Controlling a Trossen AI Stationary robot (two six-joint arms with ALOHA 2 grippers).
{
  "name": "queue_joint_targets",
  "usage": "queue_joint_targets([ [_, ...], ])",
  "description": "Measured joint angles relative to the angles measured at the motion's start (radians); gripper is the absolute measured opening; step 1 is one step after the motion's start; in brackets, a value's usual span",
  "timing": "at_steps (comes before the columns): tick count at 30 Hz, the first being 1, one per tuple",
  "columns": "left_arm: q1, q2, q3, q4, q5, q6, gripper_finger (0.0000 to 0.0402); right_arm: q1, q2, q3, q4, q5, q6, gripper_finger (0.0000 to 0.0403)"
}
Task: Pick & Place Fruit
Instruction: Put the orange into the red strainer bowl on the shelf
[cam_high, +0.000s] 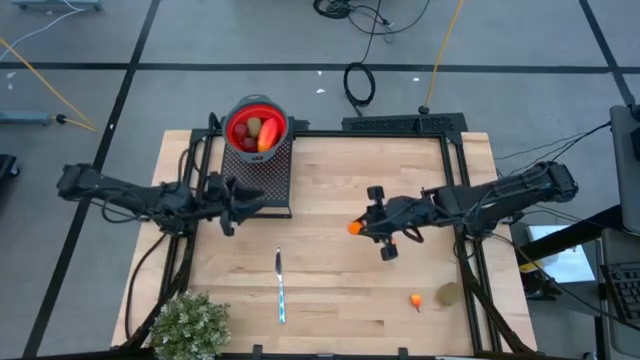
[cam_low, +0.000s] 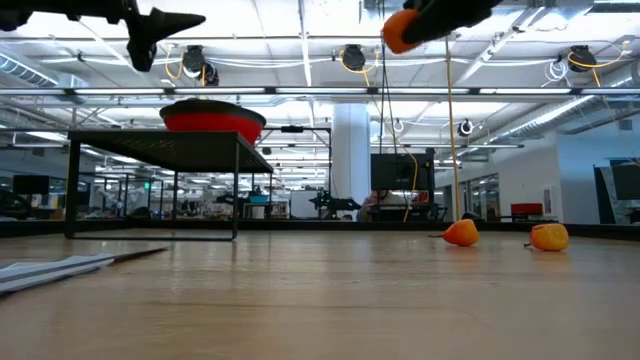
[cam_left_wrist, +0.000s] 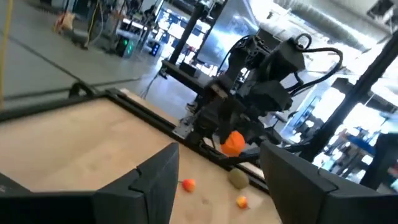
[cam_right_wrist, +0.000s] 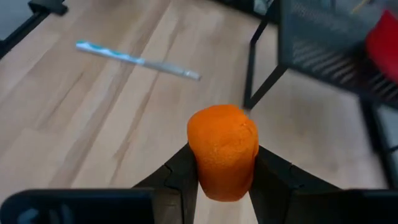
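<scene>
One red bowl (cam_high: 257, 128) stood on one black mesh stand (cam_high: 262, 172) at the desk's (cam_high: 330, 290) back left, holding several fruit pieces (cam_high: 256, 130), too crowded to count. The right gripper (cam_high: 358, 227), above mid-desk, had its jaws closed on one orange piece (cam_right_wrist: 222, 151). The left gripper (cam_high: 246, 203), beside the stand, showed parted, empty jaws. One small orange bit (cam_high: 415, 299) and one brown-green oval (cam_high: 447, 294) lay near the front right. One knife (cam_high: 280, 288) and one plant (cam_high: 190, 326) were present. No writing was legible.
</scene>
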Motion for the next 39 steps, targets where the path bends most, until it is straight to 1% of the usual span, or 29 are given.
queue_joint_targets([
  [5, 0.000, 0.094, 0.000, 0.137, -0.001, -0.117, 0.0225, -0.039, 0.000, 0.000, 0.080, 0.009, -0.086, 0.0104],
  [10, 0.000, 0.182, 0.000, 0.279, -0.001, -0.193, 0.0225, -0.070, 0.000, 0.000, 0.107, 0.080, -0.171, 0.0105],
  [12, 0.000, 0.214, 0.002, 0.319, -0.001, -0.221, 0.0225, -0.081, 0.000, 0.000, 0.115, 0.088, -0.205, 0.0105],
  [16, 0.000, 0.279, 0.051, 0.320, -0.001, -0.270, 0.0225, -0.097, 0.000, 0.000, 0.160, 0.100, -0.255, 0.0105],
  [22, 0.000, 0.381, 0.151, 0.315, -0.001, -0.285, 0.0225, -0.114, 0.000, 0.000, 0.258, 0.100, -0.314, 0.0105],
  [27, 0.000, 0.449, 0.224, 0.277, 0.000, -0.365, 0.0225, -0.114, 0.000, 0.000, 0.309, 0.100, -0.353, 0.0105],
  [32, 0.000, 0.519, 0.283, 0.236, 0.000, -0.413, 0.0225, -0.114, 0.000, 0.000, 0.360, 0.096, -0.356, 0.0105],
  [39, 0.006, 0.613, 0.348, 0.233, 0.002, -0.491, 0.0225, -0.113, 0.000, 0.000, 0.387, 0.095, -0.356, 0.0105],
])
